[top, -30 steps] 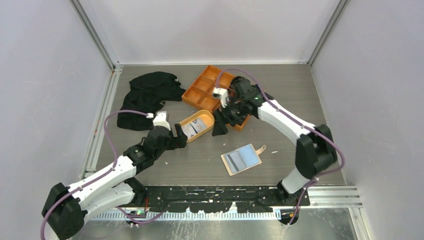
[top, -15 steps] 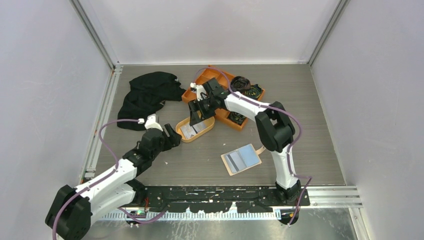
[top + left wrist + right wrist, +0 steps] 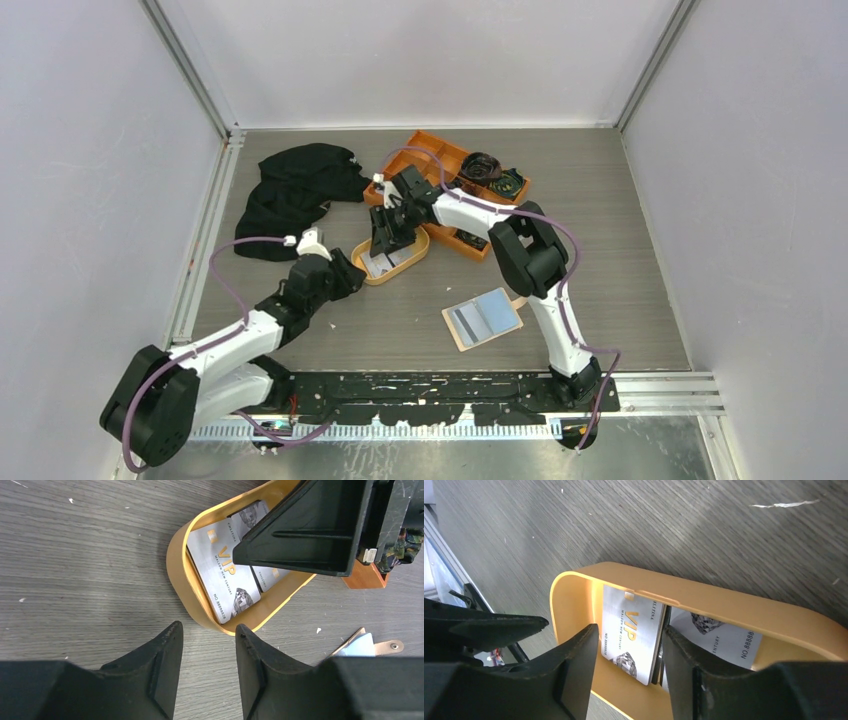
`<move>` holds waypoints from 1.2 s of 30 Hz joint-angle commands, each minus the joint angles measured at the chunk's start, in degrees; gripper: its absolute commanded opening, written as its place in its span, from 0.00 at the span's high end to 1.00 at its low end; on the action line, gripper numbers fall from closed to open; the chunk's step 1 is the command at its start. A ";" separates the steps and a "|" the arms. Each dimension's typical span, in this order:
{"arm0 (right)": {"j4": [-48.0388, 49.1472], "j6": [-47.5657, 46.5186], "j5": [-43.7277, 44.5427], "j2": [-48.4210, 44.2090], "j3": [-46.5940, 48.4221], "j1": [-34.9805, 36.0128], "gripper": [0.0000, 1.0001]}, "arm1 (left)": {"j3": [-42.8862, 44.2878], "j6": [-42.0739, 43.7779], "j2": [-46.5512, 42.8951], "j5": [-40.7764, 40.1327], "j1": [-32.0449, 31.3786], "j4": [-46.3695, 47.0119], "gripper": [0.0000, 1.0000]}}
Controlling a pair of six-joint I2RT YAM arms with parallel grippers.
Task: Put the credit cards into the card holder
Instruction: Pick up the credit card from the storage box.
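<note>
Overhead view: both arms are crowding the little orange dish point(image 3: 372, 277), just left of the middle of the frame. Two silvery credit cards point(image 3: 384, 261) lie inside it side by side (one says VIP in gold, readable in both wrist views).

The right gripper point(image 3: 388, 236) hangs over the dish from its upper side. In its own camera the fingers point(image 3: 574, 660) are spread part way, with the VIP card point(image 3: 626, 617) showing in the gap between them. I can't tell if they touch it or just hover above.

The left gripper point(image 3: 352, 272) sits at the dish's left end, low over the table point(image 3: 620, 220). Its fingers point(image 3: 165, 650) are spread part way too, with nothing between them and the tips just short of the dish rim.

The card holder point(image 3: 458, 340) lies open on the table, lower right of centre and well apart from the dish. Its snap tab point(image 3: 521, 297) points to the upper right. A light blue card point(image 3: 495, 308) and a grey card point(image 3: 465, 320) with a dark stripe rest on it. Whether they're in slots or just lying on top, I can't tell.

Near the top of the frame there's an orange divided tray point(image 3: 430, 155) with some dark stuff point(image 3: 490, 170) in its right-hand compartments. A crumpled black cloth point(image 3: 295, 185) sits in the upper left.
</note>
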 commanded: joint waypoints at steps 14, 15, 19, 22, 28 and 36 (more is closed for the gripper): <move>9.37 13.10 -14.11 0.85 -0.20 0.70 0.58 | 1.61 -0.26 7.37 4.18 0.39 8.47 0.80; 10.42 14.05 -14.97 0.40 -0.55 0.63 0.59 | 1.69 -0.21 7.57 4.20 0.38 8.52 0.80; 14.42 18.30 -18.67 -1.18 -2.10 0.38 0.60 | 1.80 -0.17 7.76 4.14 0.47 8.44 0.82; 16.58 20.22 -19.72 -1.89 -3.00 0.23 0.61 | 1.92 -0.17 7.67 4.11 0.61 8.20 0.83; 16.42 20.66 -20.68 -1.13 -3.14 0.27 0.63 | 2.54 -0.02 7.93 4.19 0.78 7.69 0.83; 5.40 12.64 -16.57 0.29 0.24 0.28 0.69 | 3.15 0.09 8.61 4.51 0.97 7.73 0.83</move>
